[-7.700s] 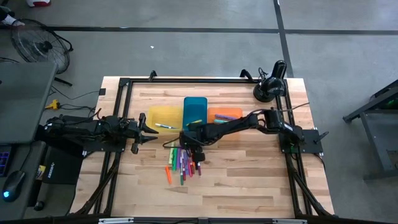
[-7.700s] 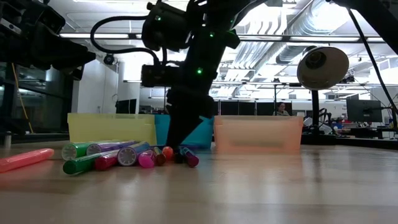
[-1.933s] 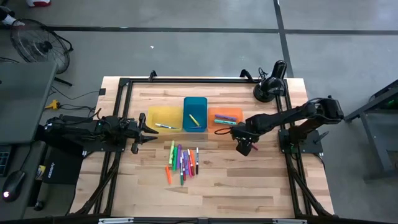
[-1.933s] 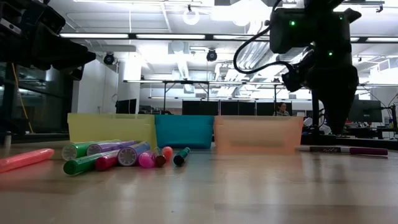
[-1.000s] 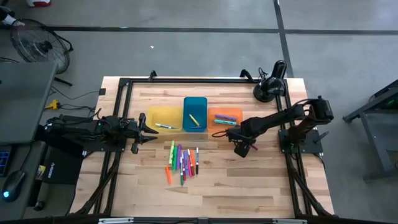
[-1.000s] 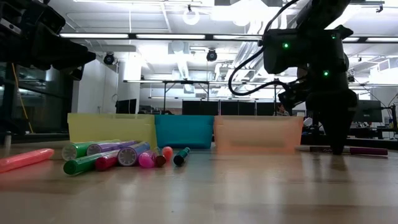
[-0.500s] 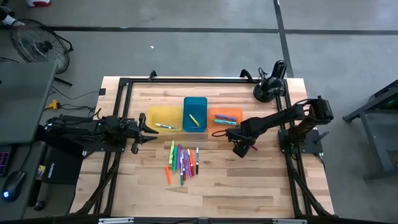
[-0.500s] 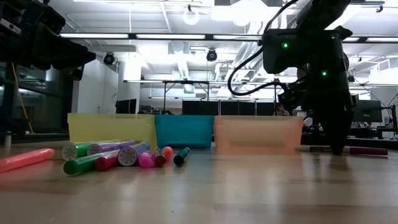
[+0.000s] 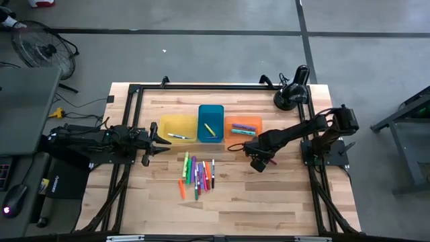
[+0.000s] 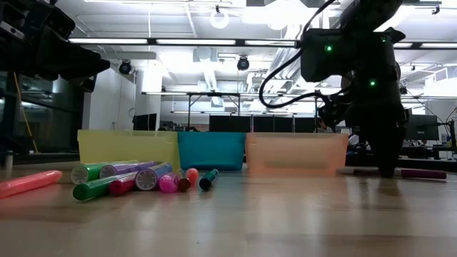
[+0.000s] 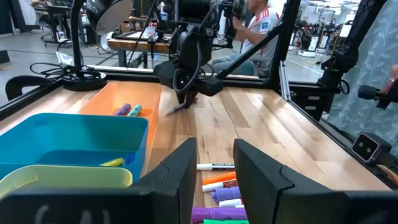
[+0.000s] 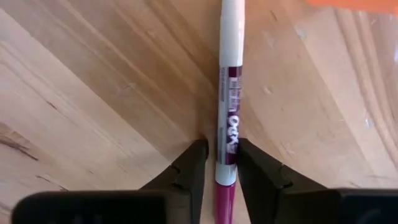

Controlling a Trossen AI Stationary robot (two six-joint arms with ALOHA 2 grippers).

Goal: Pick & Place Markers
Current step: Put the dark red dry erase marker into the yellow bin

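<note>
A purple and white marker (image 12: 227, 118) lies flat on the table just near of the orange tray (image 9: 242, 126). My right gripper (image 12: 225, 163) points down over it, closing on its barrel; it also shows in the low view (image 10: 387, 170). A pile of several coloured markers (image 9: 196, 175) lies on the table's middle. More markers lie in the yellow tray (image 9: 178, 128), the blue tray (image 9: 210, 123) and the orange tray. My left gripper (image 11: 214, 163) waits at the table's left, level, open, with nothing between its fingers. My right gripper is closing around the purple marker's barrel (image 12: 227, 144), where the printed white part meets the purple part, with its two fingers. The fingers come from above, pointing down, and lie across the marker. The marker lies level on the table, both ends sticking out past the fingers (image 10: 418, 173).
The three trays stand side by side at the table's middle far side. A black desk lamp (image 9: 292, 94) stands at the far right corner. A black frame (image 9: 134, 91) runs around the table's edges. Bare wood lies near of the marker pile.
My right gripper has moved toward the table's right and is now low over the purple marker. The marker still lies on the table.
</note>
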